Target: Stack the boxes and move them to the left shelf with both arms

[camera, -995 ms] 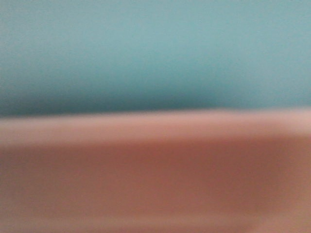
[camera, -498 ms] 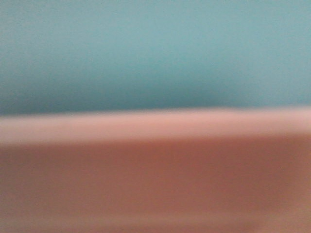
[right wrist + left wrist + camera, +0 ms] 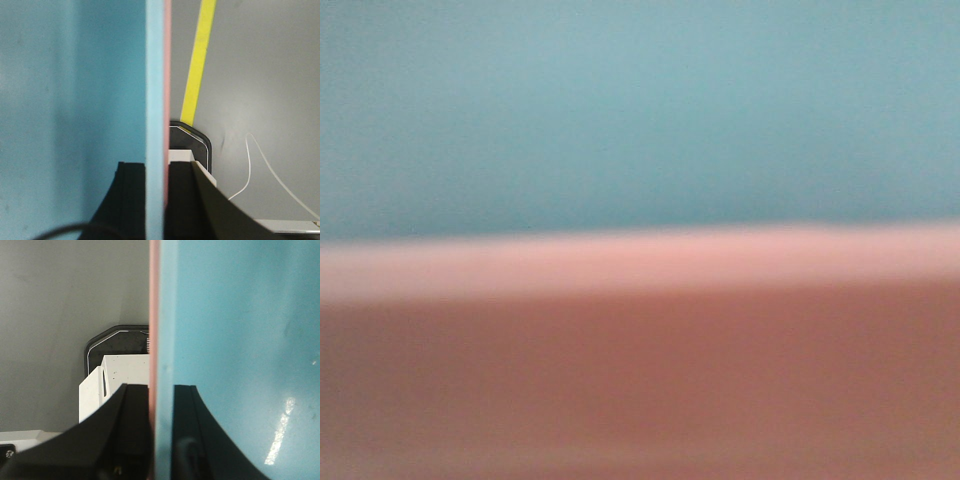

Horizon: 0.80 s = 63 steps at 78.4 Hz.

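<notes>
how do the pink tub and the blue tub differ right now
The pale pink plastic tub is the outer one; the light blue plastic tub sits nested inside it. In the wrist views pink shows only a thin edge, blue a broad wall. Shared: the left tool and right tool each pinch both walls together.

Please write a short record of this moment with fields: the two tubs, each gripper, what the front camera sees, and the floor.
tubs: blue tub nested inside pink tub, walls pressed together
left gripper: jaws shut on the doubled wall, one outside the pink, one inside the blue
right gripper: same grip on its own side
front view: filled by both tubs, blurred, blue above pink
floor: grey floor below; yellow tape line and white cable in the right wrist view
</notes>
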Tool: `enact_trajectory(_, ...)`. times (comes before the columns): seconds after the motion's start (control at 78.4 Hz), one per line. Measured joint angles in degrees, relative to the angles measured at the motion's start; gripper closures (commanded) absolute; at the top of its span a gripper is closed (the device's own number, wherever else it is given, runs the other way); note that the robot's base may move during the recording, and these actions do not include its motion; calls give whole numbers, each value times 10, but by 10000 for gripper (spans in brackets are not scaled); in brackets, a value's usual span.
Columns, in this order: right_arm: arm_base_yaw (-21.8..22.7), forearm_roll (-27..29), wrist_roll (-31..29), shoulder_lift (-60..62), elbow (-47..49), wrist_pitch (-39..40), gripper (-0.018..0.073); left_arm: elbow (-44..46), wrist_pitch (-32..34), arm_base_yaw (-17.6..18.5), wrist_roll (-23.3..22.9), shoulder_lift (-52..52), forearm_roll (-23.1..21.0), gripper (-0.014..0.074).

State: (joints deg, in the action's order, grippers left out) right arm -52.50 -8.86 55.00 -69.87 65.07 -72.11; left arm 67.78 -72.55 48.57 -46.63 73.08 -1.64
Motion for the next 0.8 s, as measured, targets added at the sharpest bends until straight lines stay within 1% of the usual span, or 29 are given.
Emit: enact_trajectory(0.804, 0, 0, 0, 0, 0, 0, 492, 0, 0, 0, 0, 0, -1, 596)
